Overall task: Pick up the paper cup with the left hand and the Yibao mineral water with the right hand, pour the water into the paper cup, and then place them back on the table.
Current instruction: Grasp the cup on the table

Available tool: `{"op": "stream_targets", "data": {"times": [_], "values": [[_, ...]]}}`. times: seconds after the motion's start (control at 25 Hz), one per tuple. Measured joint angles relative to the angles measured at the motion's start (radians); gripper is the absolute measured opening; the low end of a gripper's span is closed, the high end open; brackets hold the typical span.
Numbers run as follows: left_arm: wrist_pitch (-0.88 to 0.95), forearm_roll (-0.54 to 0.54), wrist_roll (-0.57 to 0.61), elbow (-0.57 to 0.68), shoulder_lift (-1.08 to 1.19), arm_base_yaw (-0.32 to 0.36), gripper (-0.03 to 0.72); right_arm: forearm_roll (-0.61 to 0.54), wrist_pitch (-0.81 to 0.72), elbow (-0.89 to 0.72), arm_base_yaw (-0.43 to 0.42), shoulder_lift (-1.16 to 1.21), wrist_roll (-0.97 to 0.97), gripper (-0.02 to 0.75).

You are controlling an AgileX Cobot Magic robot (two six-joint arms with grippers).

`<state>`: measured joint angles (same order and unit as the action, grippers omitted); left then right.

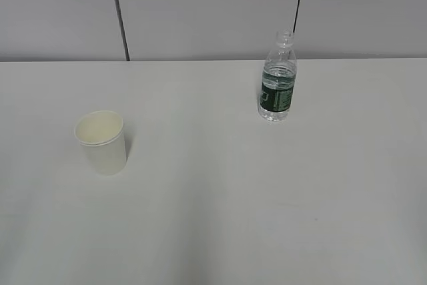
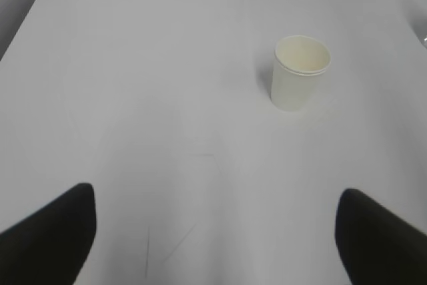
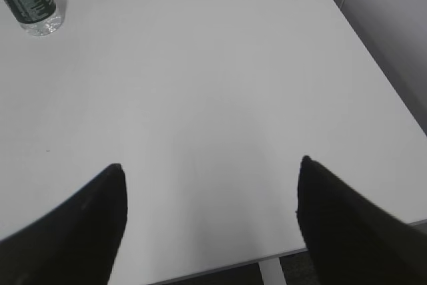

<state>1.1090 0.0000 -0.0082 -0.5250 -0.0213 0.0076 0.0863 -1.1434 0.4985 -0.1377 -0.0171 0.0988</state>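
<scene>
The white paper cup [image 1: 101, 142] stands upright on the white table [image 1: 220, 198] at the left; it also shows in the left wrist view [image 2: 299, 73], far ahead and right of centre. The Yibao mineral water bottle [image 1: 277, 79], clear with a dark green label and no cap, stands upright at the back right; the right wrist view shows it [image 3: 30, 1] at the far top left. My left gripper [image 2: 217, 191] is open and empty, well short of the cup. My right gripper [image 3: 210, 165] is open and empty above the table's near edge. Neither gripper shows in the exterior view.
A grey panelled wall [image 1: 200, 5] rises behind the table. The table's right edge [image 3: 373, 65] and near edge [image 3: 267, 255] show in the right wrist view, with a white leg below.
</scene>
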Motion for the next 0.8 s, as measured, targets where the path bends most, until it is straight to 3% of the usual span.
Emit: {"op": "stream_targets", "data": {"times": [0.32, 0.6, 0.8], "values": [[0.0, 0.0, 0.0, 0.0, 0.0, 0.0, 0.652, 0.0, 0.0, 0.0, 0.0, 0.0, 0.0, 0.586], [-0.002, -0.012, 0.0, 0.0, 0.0, -0.001, 0.536, 0.0, 0.0, 0.0, 0.0, 0.0, 0.0, 0.586], [-0.076, -0.049, 0.0, -0.019, 0.088, -0.001, 0.516, 0.0, 0.0, 0.0, 0.0, 0.0, 0.0, 0.586]]}}
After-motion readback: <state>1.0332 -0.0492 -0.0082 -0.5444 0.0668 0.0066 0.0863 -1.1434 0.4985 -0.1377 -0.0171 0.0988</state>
